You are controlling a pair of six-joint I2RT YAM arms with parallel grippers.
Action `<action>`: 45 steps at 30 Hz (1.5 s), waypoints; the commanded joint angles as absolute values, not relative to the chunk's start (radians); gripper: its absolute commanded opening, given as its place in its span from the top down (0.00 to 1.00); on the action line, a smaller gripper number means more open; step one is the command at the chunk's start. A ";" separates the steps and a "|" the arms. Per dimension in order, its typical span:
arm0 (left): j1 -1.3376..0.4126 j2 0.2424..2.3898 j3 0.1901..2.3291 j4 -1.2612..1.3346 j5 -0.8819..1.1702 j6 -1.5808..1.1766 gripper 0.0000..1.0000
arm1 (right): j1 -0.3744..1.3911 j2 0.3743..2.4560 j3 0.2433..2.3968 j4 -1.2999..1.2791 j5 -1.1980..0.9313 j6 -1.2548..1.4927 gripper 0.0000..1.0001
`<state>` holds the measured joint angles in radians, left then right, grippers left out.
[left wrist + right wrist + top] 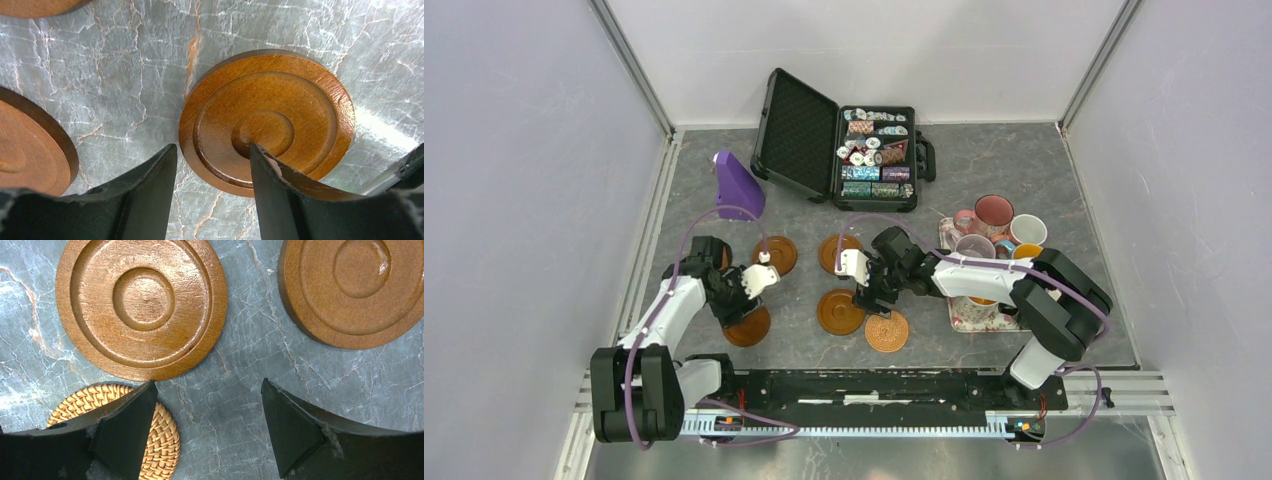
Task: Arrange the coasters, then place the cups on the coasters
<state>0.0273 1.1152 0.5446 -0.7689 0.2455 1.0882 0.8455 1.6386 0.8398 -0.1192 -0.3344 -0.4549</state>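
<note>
Early in the task, by my reading: the coasters point(839, 312) lie loose on the table point(1044, 170) from its middle out toward 9 o'clock, in two rough, unevenly spaced rows, and none carries a cup. Five show plainly from above, four brown and one woven coaster point(886, 331) at the 6 o'clock end of the group; a brown edge under the left arm point(669, 310) may be the sixth, but I cannot tell. The left fingers point(145, 195) straddle the near edge of a brown coaster point(270, 115) at 8 o'clock, one tip on its central dip, the other just outside its rim. It lies flat, and I cannot tell whether they pinch it or only bracket it. The right fingers point(125, 425) are spread over bare table between two brown coasters, holding nothing, one tip overlapping the woven one in that view. All the cups point(994, 212) are bunched at 3 o'clock on the tray point(969, 318). Left to do: finish spacing the coasters, then carry over every cup
</note>
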 commanded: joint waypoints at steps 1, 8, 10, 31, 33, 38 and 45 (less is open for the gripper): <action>0.068 1.137 0.566 -0.802 0.223 1.209 0.38 | 0.854 1.659 0.862 -0.093 -0.342 -0.465 0.16; 0.103 1.139 0.604 -0.827 0.268 1.211 0.29 | 0.864 1.668 0.868 -0.099 -0.418 -0.485 0.16; 0.104 1.132 0.617 -0.837 0.288 1.201 0.23 | 0.866 1.674 0.874 -0.098 -0.438 -0.494 0.16; 0.103 1.178 0.785 -0.881 0.509 1.023 0.11 | 0.952 1.774 1.004 -0.142 -0.596 -0.557 0.20; 0.103 1.184 0.785 -0.873 0.514 1.012 0.11 | 0.959 1.772 1.008 -0.137 -0.593 -0.554 0.20; 0.102 1.185 0.786 -0.871 0.534 0.998 0.11 | 0.951 1.723 1.023 -0.162 -0.528 -0.542 0.16; 0.047 1.168 0.777 -0.861 0.549 0.930 0.09 | 0.897 1.556 0.936 -0.249 -0.441 -0.582 0.12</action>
